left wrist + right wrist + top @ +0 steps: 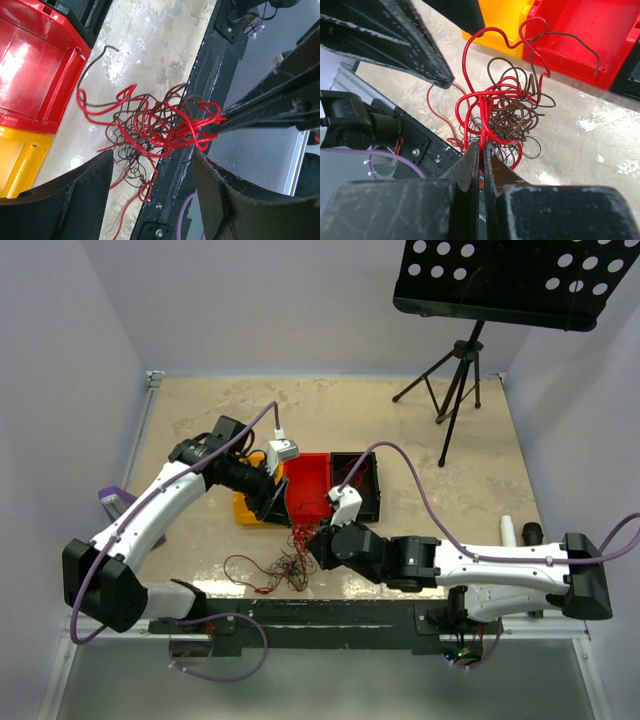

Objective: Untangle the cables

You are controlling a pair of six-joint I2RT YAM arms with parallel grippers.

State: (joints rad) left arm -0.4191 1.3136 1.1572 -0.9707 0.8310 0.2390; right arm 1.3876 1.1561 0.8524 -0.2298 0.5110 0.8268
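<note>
Cables [500, 110], a red-and-brown tangle, lay at 12 o'clock of the right gripper [481, 150], whose jaws pinched red strands. The left gripper [152, 162] jaws stood spread, with the tangle at their 12 o'clock, ungripped.

The cables [495, 112] are bunched in 1 tight knot, red loops wound through thinner dark-brown curls. A brown end and a tall red loop poke out toward the red bin [580, 45]. Loose red strands trail across the table [580, 145]. The right gripper [481, 146] pinches red strands at the knot's edge.
</note>
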